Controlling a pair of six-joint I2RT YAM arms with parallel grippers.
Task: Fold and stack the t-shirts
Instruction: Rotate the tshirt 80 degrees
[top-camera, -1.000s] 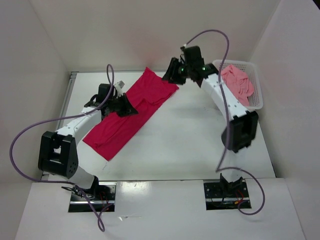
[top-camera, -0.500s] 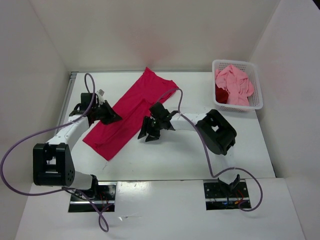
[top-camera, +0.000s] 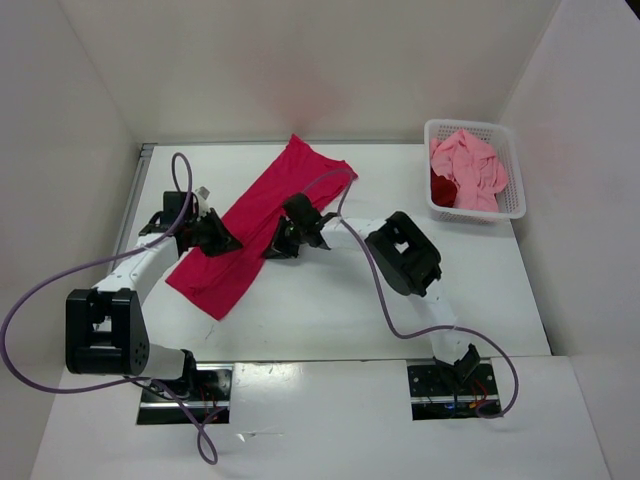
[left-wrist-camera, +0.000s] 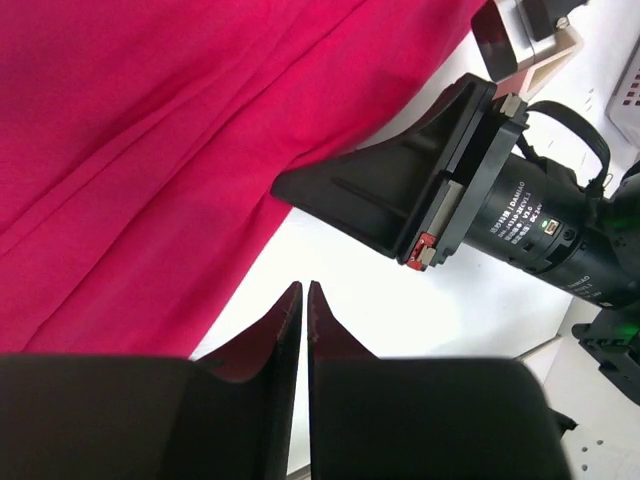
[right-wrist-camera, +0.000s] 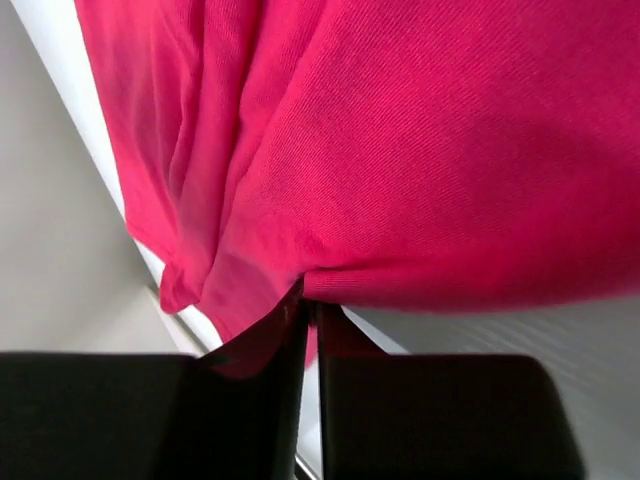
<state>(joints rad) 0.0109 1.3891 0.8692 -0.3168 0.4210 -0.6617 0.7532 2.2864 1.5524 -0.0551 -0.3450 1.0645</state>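
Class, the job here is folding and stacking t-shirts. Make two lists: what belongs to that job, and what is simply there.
Belongs to the job:
- magenta-red t-shirt, spread on the table
- salmon pink t-shirt, in the basket
- dark crimson t-shirt, in the basket
- right gripper, pinching the magenta-red t-shirt
- left gripper, at that shirt's edge

Simply there:
- white mesh basket
- table

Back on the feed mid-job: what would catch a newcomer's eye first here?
The magenta-red t-shirt, folded into a long strip, lies diagonally on the left half of the table. Both tools are at its middle: the right tool pinches the cloth's edge, the left tool is shut beside it. At the far right, a white mesh basket holds a salmon pink t-shirt and a dark crimson t-shirt.
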